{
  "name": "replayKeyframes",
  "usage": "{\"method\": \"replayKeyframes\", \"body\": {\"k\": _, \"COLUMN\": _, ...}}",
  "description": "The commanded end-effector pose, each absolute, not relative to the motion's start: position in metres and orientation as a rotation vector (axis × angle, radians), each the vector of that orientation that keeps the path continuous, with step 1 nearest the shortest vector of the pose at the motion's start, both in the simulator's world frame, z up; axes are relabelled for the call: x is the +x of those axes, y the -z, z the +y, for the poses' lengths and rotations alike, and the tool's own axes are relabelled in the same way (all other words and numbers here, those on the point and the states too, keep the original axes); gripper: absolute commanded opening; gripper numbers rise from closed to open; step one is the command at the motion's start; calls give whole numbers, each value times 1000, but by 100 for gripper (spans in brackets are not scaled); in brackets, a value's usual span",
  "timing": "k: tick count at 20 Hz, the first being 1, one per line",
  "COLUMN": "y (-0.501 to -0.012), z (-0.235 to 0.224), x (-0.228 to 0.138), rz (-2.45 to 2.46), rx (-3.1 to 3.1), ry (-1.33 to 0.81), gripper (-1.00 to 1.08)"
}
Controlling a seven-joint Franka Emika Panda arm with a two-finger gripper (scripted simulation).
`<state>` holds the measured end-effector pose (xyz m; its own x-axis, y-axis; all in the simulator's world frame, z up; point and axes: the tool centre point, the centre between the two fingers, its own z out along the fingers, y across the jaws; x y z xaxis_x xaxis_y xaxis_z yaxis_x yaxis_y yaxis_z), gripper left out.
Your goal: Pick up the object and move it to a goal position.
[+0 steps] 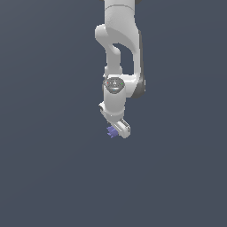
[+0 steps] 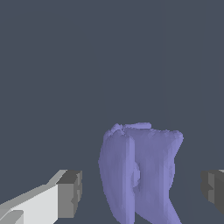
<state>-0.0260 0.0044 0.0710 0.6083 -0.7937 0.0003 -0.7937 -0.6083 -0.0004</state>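
Block between parted fingers, not yet gripped

You have the gripper (image 1: 116,131) spread, with the purple block (image 2: 138,170) standing between its two pads (image 2: 70,192) and clear gaps either side. It looks small, light and rigid, but lumpy; judge it prone to twisting, so close on its broad flanks, below the bumpy top edge.
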Motion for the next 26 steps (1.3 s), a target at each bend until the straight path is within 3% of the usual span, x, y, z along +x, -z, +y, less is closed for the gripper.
{"method": "replayKeyframes", "body": {"k": 1, "y": -59, "z": 4, "x": -27, "rz": 1393, "rx": -2816, "ry": 0, "gripper": 100}}
{"method": "replayKeyframes", "body": {"k": 8, "y": -45, "z": 4, "x": -26, "rz": 1394, "rx": -2816, "ry": 0, "gripper": 100}}
{"method": "replayKeyframes", "body": {"k": 9, "y": -45, "z": 4, "x": -26, "rz": 1394, "rx": -2816, "ry": 0, "gripper": -100}}
{"method": "replayKeyframes", "body": {"k": 26, "y": -60, "z": -6, "x": -11, "rz": 1370, "rx": -2800, "ry": 64, "gripper": -100}}
